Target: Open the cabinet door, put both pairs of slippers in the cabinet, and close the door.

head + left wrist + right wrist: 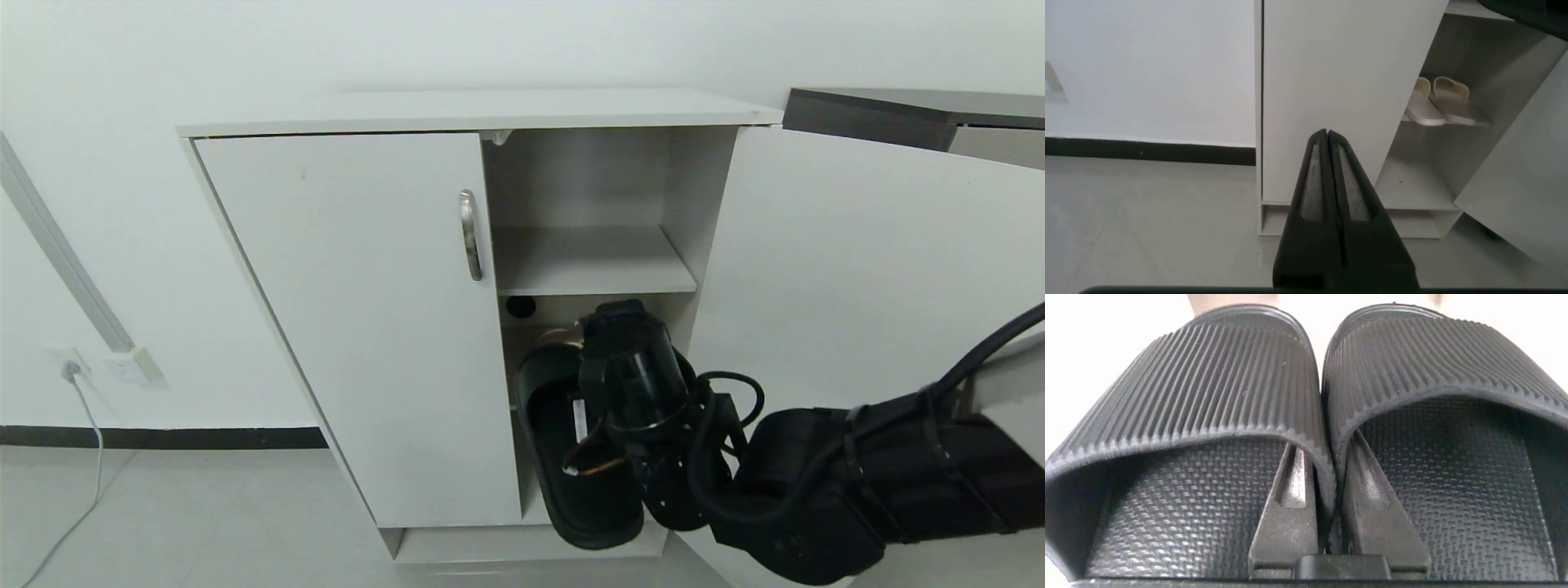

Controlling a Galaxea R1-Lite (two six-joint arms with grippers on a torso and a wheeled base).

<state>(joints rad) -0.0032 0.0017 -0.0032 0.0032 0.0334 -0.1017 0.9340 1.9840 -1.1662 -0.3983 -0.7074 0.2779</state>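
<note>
The white cabinet [457, 110] stood against the wall. Its left door [351, 327] was closed, with the metal handle [469, 235] at the inner edge. The left claw [1328, 139] was clenched on nothing, fingers pressed together, above the floor [1151, 220] and facing that closed door. A beige pair of slippers [1439, 100] lay side by side on a shelf inside the open right half. The black pair of slippers [571, 474] was held at the opening of the lower compartment, toes inward. The right claw [1327, 457] gripped it, one finger inside each slipper, pinching the adjoining straps. The right door [857, 286] stood wide open.
</note>
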